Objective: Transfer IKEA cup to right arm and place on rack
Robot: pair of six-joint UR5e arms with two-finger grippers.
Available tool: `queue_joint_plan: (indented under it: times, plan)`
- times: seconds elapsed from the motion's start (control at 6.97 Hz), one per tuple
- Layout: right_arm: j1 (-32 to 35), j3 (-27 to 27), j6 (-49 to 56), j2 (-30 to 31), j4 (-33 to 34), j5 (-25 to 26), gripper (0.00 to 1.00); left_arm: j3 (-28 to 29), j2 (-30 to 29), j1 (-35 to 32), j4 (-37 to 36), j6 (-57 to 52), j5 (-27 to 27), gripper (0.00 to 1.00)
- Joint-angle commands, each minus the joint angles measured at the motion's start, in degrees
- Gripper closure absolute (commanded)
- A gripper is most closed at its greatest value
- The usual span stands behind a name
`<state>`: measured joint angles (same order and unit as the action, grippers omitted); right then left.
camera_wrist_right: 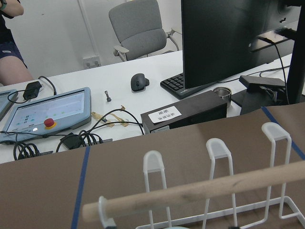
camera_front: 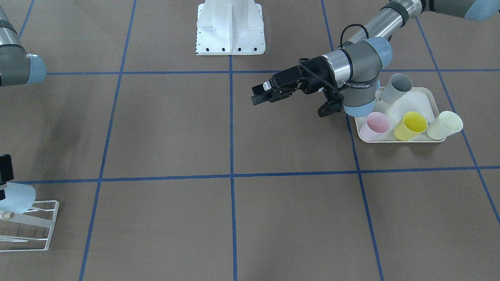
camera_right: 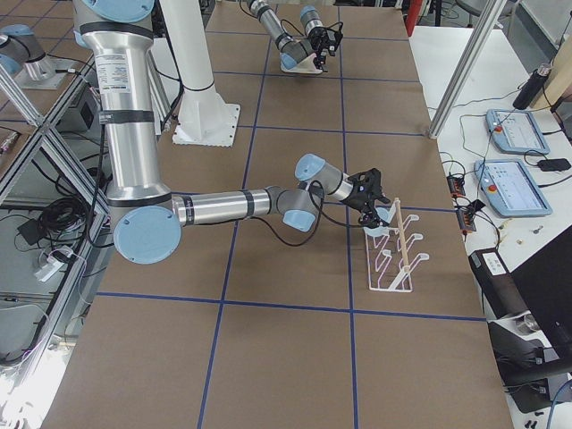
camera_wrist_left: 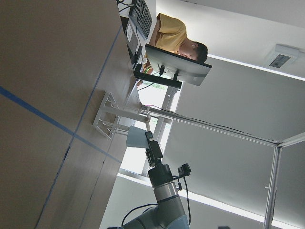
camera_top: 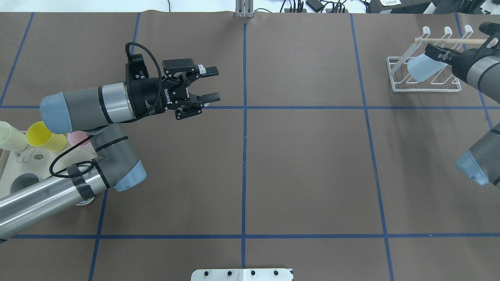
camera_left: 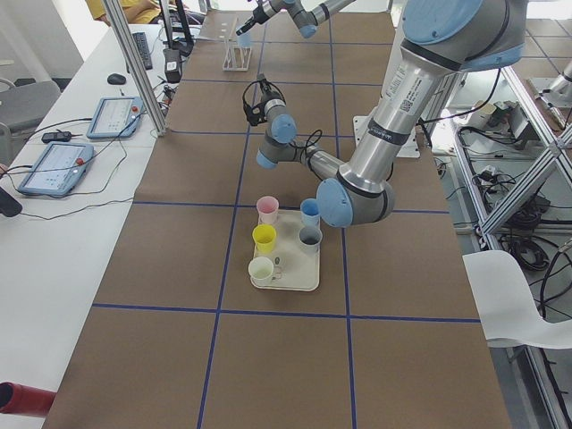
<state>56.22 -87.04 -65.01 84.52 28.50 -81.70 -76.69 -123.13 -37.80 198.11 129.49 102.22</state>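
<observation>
My right gripper (camera_top: 434, 54) is opening to let go of a pale blue IKEA cup (camera_top: 423, 67), which hangs tilted on the white wire rack (camera_top: 424, 86), just under the rack's wooden peg (camera_top: 449, 40). The cup (camera_front: 19, 197) and rack (camera_front: 41, 223) also show at the left edge of the front-facing view. The right wrist view shows the peg (camera_wrist_right: 200, 191) close in front, above white wire loops. My left gripper (camera_top: 211, 82) is open and empty, held above the table left of centre, far from the rack.
A cream tray (camera_front: 424, 99) under my left arm holds a grey cup (camera_front: 396, 88), a pink cup (camera_front: 375, 125), a yellow cup (camera_front: 410, 125) and a cream cup (camera_front: 445, 125). A white robot base (camera_front: 230, 27) stands at the table's edge. Blue tape lines grid the brown table.
</observation>
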Motion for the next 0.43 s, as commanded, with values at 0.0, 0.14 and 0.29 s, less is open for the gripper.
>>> queue_joint_plan:
  times: [0.0,0.14,0.29]
  plan:
    - [-0.41,-1.28,-0.99,-0.76,-1.15,-0.04,0.0,-0.47,-0.09,-0.69,0.0,-0.03,0.09,0.24]
    - [-1.28,-4.17,-4.91,-1.11,-1.42,-0.82,0.0,-0.56,2.08,-3.65,0.26,-0.9,0.52,0.24]
    - [-1.99,-7.15,-8.69,-0.94,-0.9,-3.35,0.0,-2.22,7.06,-5.77,0.44,-7.35,0.79,0.24]
